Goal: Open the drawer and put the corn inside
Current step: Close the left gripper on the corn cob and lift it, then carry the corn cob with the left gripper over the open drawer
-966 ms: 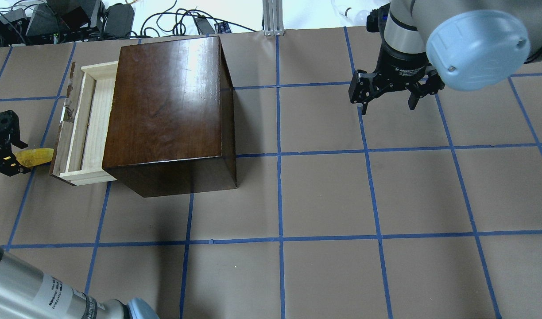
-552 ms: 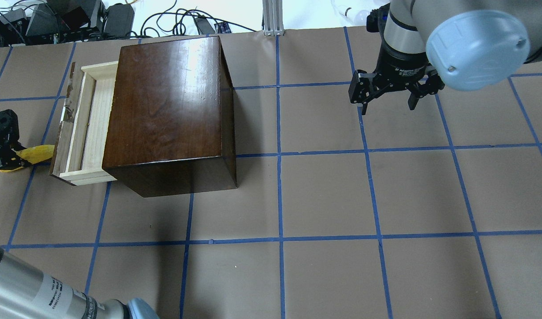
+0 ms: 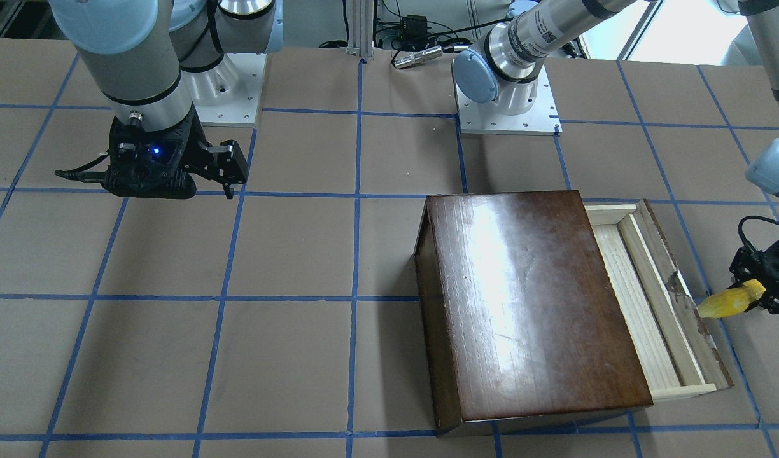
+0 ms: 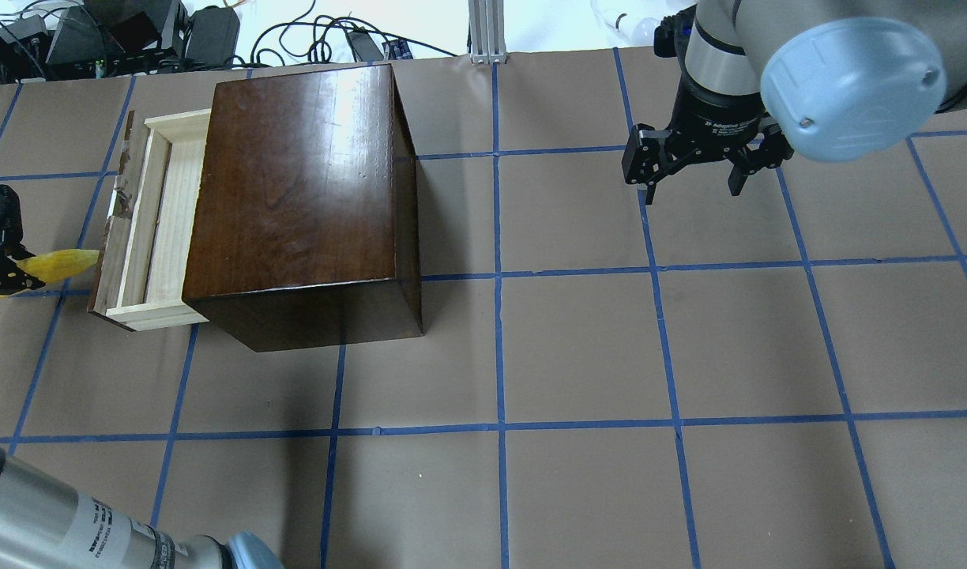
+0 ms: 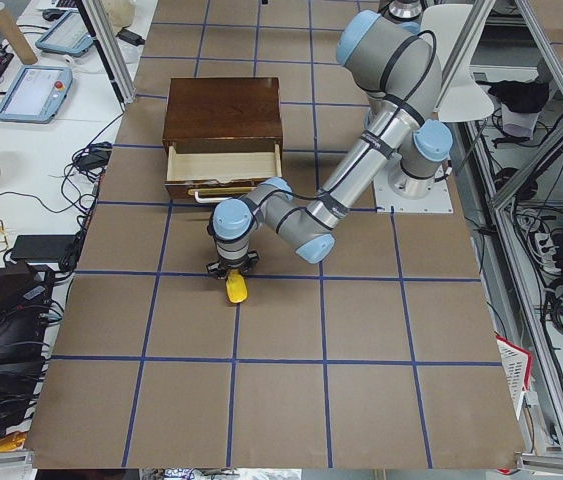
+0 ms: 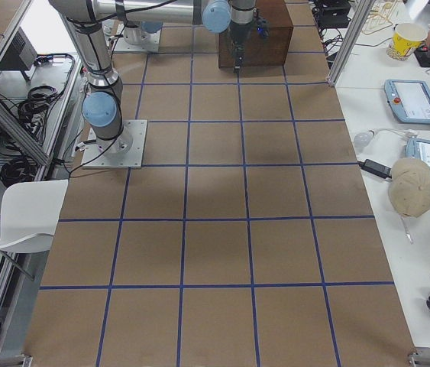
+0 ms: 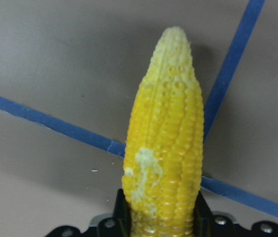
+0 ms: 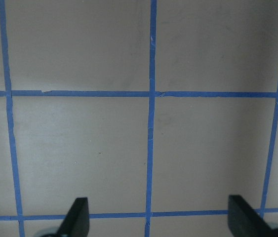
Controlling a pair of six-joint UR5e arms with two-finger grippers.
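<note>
The corn (image 4: 61,263) is a bright yellow cob held by its thick end in my left gripper (image 4: 5,273), which is shut on it at the table's far left. Its pointed tip lies just outside the dark front panel of the drawer (image 4: 156,221). The drawer is pulled out of the dark-brown box (image 4: 294,182), and its pale wooden tray is empty. The left wrist view shows the corn (image 7: 166,143) over the brown table paper. In the front view the corn (image 3: 730,303) is next to the drawer (image 3: 638,299). My right gripper (image 4: 693,190) is open and empty, far right of the box.
The table is brown paper with a blue tape grid (image 4: 499,273). Cables and electronics (image 4: 96,39) lie beyond the far edge behind the box. The right wrist view shows only bare grid between the open fingers (image 8: 79,217).
My left gripper has shifted slightly left and toward the far side with the corn, whose tip stays by the drawer front. The right arm has not moved.
</note>
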